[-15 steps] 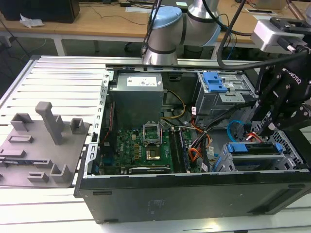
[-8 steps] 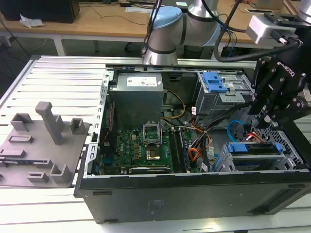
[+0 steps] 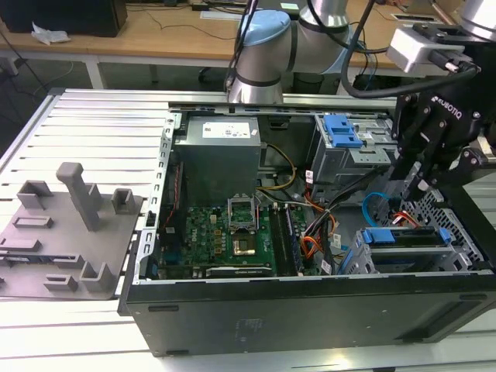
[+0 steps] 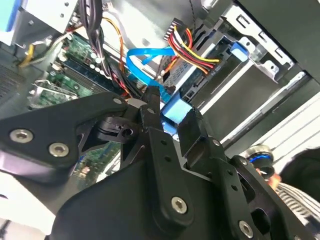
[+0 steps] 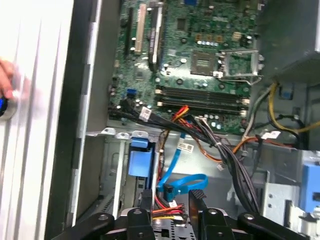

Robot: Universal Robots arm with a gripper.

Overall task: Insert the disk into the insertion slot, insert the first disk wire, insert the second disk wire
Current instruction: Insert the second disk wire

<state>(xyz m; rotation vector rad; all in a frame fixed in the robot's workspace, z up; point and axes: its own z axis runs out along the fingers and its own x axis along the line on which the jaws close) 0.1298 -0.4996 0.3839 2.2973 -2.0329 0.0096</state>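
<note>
The disk (image 3: 407, 239), silver in its blue carrier, lies inside the insertion slot (image 3: 459, 221), a perforated silver cage at the exterior view's right end of the open computer case. My gripper (image 3: 418, 182) hangs just above it. In the first wrist view my gripper (image 5: 171, 197) is open, its black fingers (image 5: 196, 200) standing on either side of the wires at the disk's (image 5: 139, 160) end. A looped blue wire (image 5: 186, 182) ends in a black plug (image 5: 167, 192) between the fingertips. Beside that plug, a red, yellow and black wire bundle (image 4: 192, 46) reaches the disk's edge.
The motherboard (image 3: 232, 232) fills the case's middle, with the grey power supply (image 3: 217, 151) behind it. A taller grey cage with a blue latch (image 3: 341, 130) stands beside the slot. Black cable bundles (image 5: 220, 150) cross nearby. A grey fixture plate (image 3: 62, 232) lies outside the case. A person's hand (image 5: 4, 95) is at the case's outer side.
</note>
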